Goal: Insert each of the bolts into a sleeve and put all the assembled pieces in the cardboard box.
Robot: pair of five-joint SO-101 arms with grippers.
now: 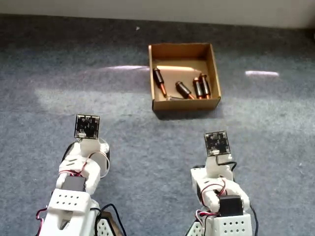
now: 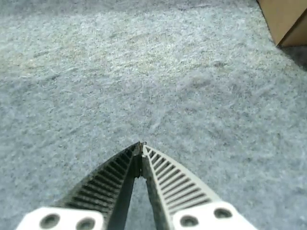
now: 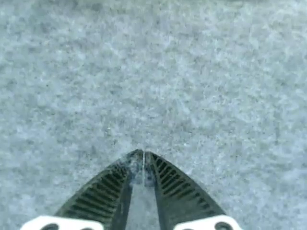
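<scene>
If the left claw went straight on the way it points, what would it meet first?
Probably just the grey carpet; the left claw aims past the cardboard box, which sits off to one side. Depth is hard to judge.

No legible text, label, number or sign anywhere on the cardboard box (image 1: 186, 104) or grey carpet (image 1: 123, 132)

Grey carpet (image 1: 123, 147) surface, pale wall strip (image 1: 197, 10) behind, bright light patches
</scene>
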